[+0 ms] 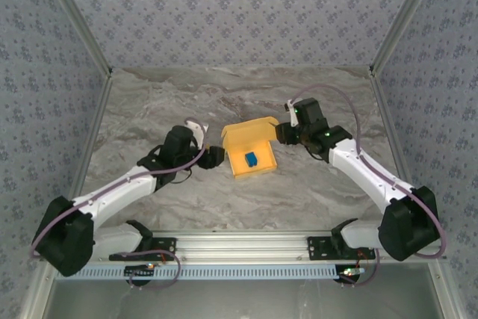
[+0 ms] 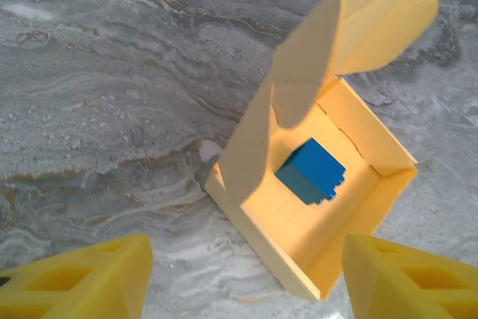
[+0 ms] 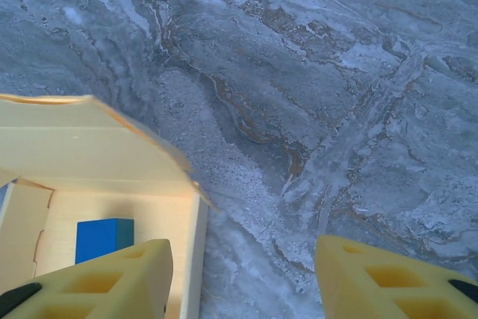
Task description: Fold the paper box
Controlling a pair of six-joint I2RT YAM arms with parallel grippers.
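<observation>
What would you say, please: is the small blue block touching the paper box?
Touching. The left wrist view shows the blue block resting on the inside floor of the open paper box, enclosed by its walls.

Left pincer (image 2: 243,289), right pincer (image 3: 243,289) (both agape)

we see a tabletop (image 1: 224,102) with a grey marble pattern, veined in brown and white, matte under soft, even light that leaves only faint shadows. walls (image 1: 239,5) stand at the back, left and right of it, all covered in blue-grey wallpaper with a small repeating floral motif. pale metal posts (image 1: 75,13) slant up from the two back corners where the walls meet. along the table's near edge lies a silver aluminium rail (image 1: 246,243), and just below it a light slotted strip (image 1: 246,269). up close, we find the marble veins sharp and swirling.
</observation>
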